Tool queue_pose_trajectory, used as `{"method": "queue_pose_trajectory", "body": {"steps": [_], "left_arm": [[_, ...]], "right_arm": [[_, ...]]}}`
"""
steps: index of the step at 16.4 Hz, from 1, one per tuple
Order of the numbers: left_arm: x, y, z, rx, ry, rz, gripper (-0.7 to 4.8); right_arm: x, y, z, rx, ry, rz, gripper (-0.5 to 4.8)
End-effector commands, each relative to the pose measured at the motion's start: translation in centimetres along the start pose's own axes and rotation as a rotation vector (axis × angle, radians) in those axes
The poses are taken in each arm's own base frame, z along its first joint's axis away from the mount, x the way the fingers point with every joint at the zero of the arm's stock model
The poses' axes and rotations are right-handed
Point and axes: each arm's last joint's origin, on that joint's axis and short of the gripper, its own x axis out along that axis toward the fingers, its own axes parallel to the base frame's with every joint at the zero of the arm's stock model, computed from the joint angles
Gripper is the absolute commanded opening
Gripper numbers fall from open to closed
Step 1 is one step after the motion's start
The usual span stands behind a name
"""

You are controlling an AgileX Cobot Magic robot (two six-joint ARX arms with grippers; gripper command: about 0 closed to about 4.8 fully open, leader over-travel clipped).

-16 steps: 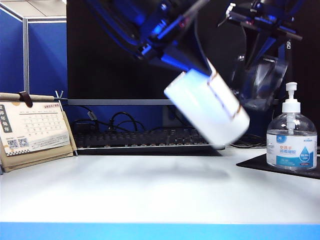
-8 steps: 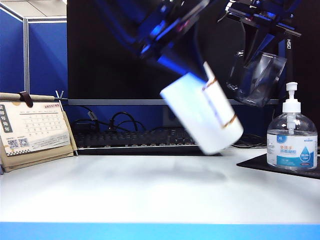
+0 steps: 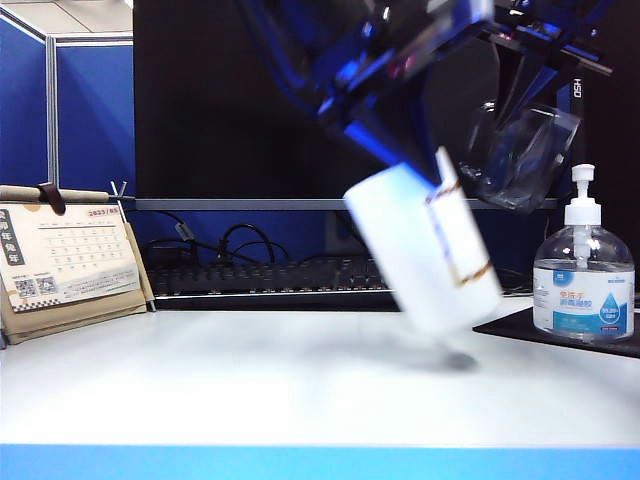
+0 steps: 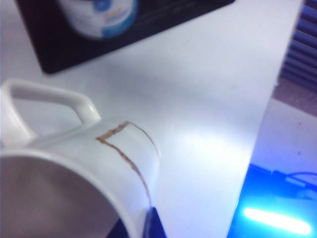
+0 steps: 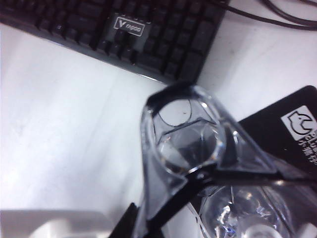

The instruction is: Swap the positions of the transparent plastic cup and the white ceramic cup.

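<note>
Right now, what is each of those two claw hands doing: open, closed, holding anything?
Left gripper: closed on the tall white ceramic cup, tilted above the table.
Right gripper: closed on the transparent plastic cup, held aloft.

The white ceramic cup (image 3: 428,250) is held tilted above the table (image 3: 250,390), right of centre. The transparent plastic cup (image 3: 520,155) is held higher, further right, above the pump bottle (image 3: 583,275). A keyboard (image 3: 260,280) lies behind; a calendar (image 3: 65,255) is stood far left

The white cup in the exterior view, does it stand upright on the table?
No, the white cup hangs tilted in the left gripper, its base just above the table.
</note>
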Motion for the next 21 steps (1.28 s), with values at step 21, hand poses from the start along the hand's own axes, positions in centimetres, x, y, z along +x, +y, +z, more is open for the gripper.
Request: {"method": "queue_pose_trajectory", "body": {"steps": [21], "left_arm": [[3.0, -0.5, 3.4, 0.174, 0.11, -0.031, -0.06]], "right_arm": [[-1.7, -0.8, 0.8, 0.043, -0.115, 0.068, -0.06]]}}
